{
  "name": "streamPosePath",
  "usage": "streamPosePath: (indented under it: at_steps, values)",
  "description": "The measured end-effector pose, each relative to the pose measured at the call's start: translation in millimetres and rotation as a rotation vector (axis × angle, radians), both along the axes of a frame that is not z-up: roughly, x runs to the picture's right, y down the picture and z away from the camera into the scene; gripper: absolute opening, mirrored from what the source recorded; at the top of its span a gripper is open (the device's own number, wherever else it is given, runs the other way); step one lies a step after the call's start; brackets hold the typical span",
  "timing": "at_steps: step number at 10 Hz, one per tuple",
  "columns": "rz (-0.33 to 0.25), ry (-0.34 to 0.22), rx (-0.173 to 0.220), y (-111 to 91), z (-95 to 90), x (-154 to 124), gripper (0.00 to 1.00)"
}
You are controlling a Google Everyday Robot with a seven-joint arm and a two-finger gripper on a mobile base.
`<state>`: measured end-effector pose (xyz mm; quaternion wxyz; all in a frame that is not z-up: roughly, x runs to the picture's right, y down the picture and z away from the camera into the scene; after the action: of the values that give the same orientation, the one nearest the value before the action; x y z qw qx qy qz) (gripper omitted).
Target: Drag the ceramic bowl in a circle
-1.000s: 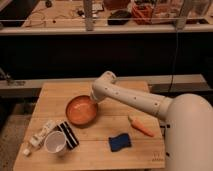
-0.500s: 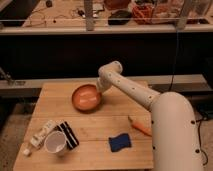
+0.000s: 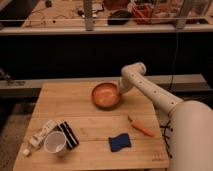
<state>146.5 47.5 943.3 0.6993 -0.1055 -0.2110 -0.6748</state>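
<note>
The ceramic bowl (image 3: pixel 105 95) is round, shallow and glossy orange-brown, standing upright on the wooden table (image 3: pixel 90 125) just right of centre on its far half. My white arm reaches in from the lower right. Its gripper (image 3: pixel 120 90) sits at the bowl's right rim, low against it. The wrist hides the contact point with the rim.
A white cup (image 3: pixel 55 142) stands at the front left beside a black-and-white striped packet (image 3: pixel 67 134) and a white tube (image 3: pixel 40 136). A blue sponge (image 3: pixel 120 142) and an orange carrot-like item (image 3: pixel 141 127) lie front right. A dark shelf and railing run behind the table.
The bowl has travelled right and toward the far edge of the table, from centre-left to just right of centre. The arm swung right with it, staying at its rim.
</note>
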Motion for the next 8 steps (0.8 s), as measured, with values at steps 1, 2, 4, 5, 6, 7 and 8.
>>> streamPosePath:
  at_steps: [1, 2, 4, 5, 6, 7, 8]
  values:
    - [0.011, 0.014, -0.006, 14.8, -10.8, 4.0, 0.00]
    - [0.019, 0.031, -0.008, 35.2, -28.0, 4.6, 0.00]
    - [0.025, 0.055, -0.008, 64.3, -56.2, 4.4, 0.00]
    - [0.021, 0.065, -0.004, 80.8, -74.5, 4.6, 0.00]
    - [0.010, 0.066, 0.003, 94.4, -91.2, 4.3, 0.00]
    - [-0.007, 0.063, 0.009, 106.1, -105.2, 3.5, 0.00]
    - [-0.035, 0.049, 0.019, 116.7, -118.1, -3.6, 0.00]
